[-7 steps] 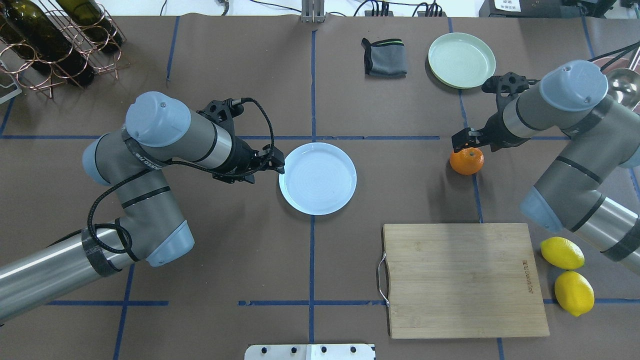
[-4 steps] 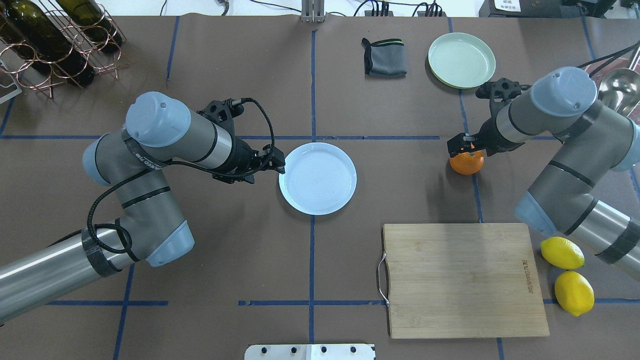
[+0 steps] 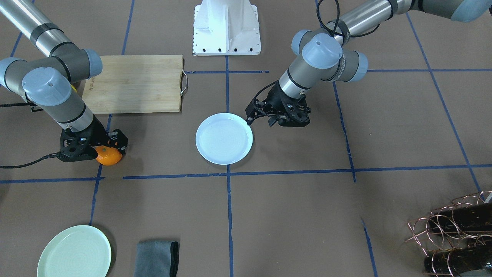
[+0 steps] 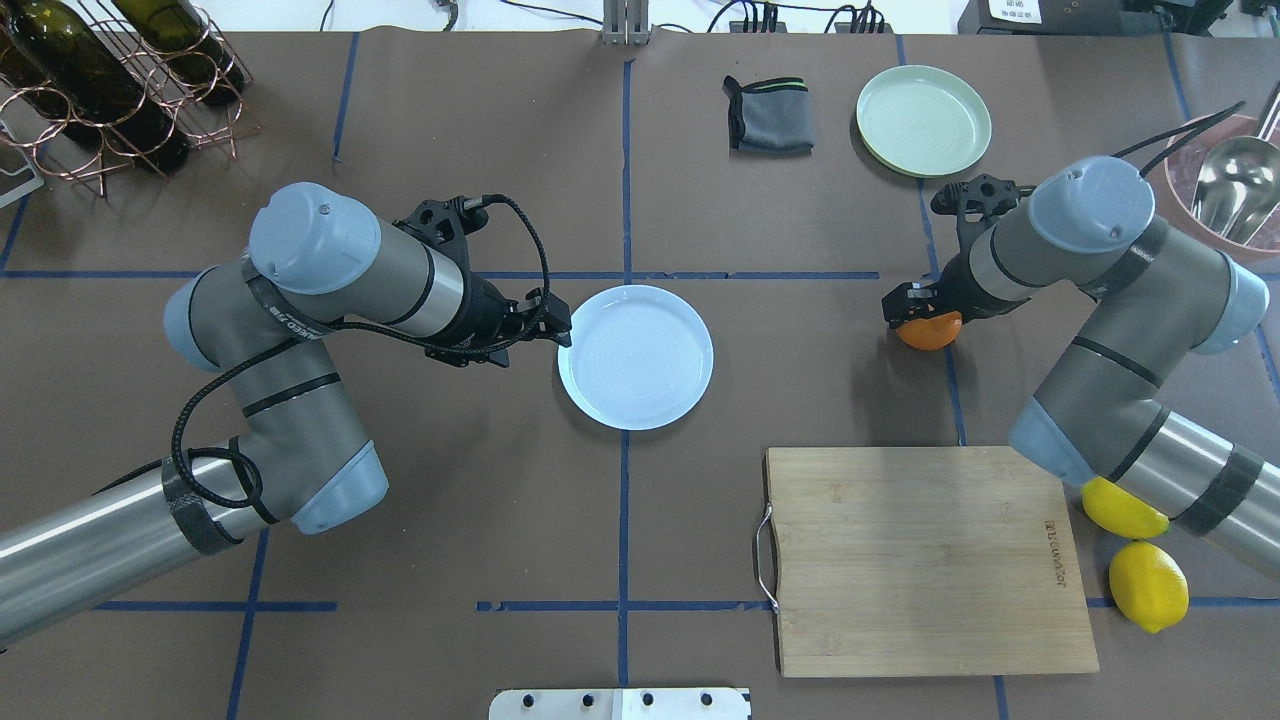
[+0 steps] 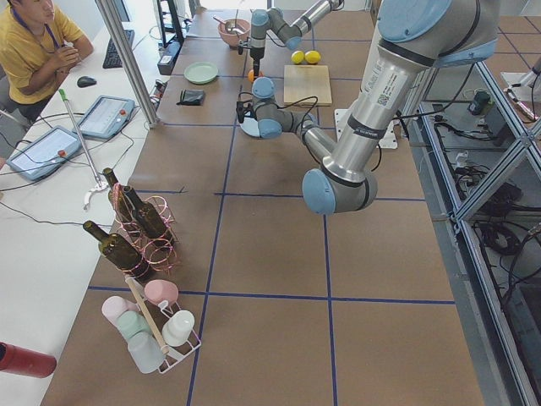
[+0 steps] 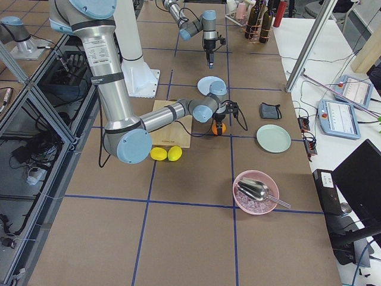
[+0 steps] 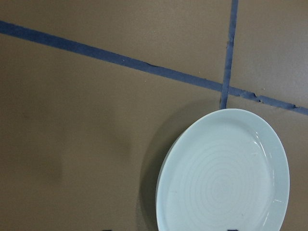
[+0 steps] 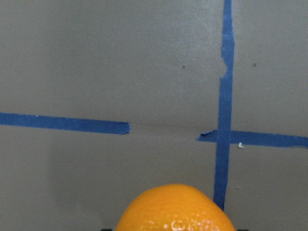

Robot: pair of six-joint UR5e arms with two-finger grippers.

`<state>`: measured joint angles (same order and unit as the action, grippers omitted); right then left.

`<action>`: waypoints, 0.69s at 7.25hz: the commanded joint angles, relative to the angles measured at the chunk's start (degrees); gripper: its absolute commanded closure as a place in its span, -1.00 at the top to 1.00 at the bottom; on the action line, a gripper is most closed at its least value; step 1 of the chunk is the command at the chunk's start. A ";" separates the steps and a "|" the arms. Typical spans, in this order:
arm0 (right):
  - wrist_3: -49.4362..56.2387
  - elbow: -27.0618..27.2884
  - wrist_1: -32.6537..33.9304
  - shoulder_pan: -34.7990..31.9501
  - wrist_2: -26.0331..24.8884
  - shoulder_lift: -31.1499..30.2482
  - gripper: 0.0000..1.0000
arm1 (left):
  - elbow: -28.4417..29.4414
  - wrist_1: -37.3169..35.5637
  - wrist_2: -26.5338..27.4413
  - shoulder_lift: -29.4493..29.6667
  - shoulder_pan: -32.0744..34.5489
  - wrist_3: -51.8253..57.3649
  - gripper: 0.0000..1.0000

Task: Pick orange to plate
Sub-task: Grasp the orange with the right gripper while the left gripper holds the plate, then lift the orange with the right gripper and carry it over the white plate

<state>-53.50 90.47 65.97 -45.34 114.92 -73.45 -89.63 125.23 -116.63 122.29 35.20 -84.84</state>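
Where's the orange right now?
In the overhead view the orange sits on the right side, beneath the right hand, between the mint plate and the cutting board, well right of the white plate.

Brown table (image 4: 450,500), gridded with blue tape (image 4: 625,180).
On it I see the plate (image 4: 636,357) mid-table, the orange (image 4: 930,334) to its right, a wooden board (image 4: 925,560), two lemons (image 4: 1148,585), a mint-green plate (image 4: 923,120), grey cloth (image 4: 768,115), bottle rack (image 4: 110,90).

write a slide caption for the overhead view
Overhead: right gripper straddles the orange; left gripper hovers at the rim of the empty bluish-white plate.
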 commanded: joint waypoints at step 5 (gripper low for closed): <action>-22.16 3.85 0.82 8.02 -2.22 11.87 -1.00 | -5.61 -0.16 -0.09 -2.21 0.13 -0.15 0.68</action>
<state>-64.32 94.56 66.54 -42.52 114.47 -67.83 -92.30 125.11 -116.65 121.68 35.30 -84.96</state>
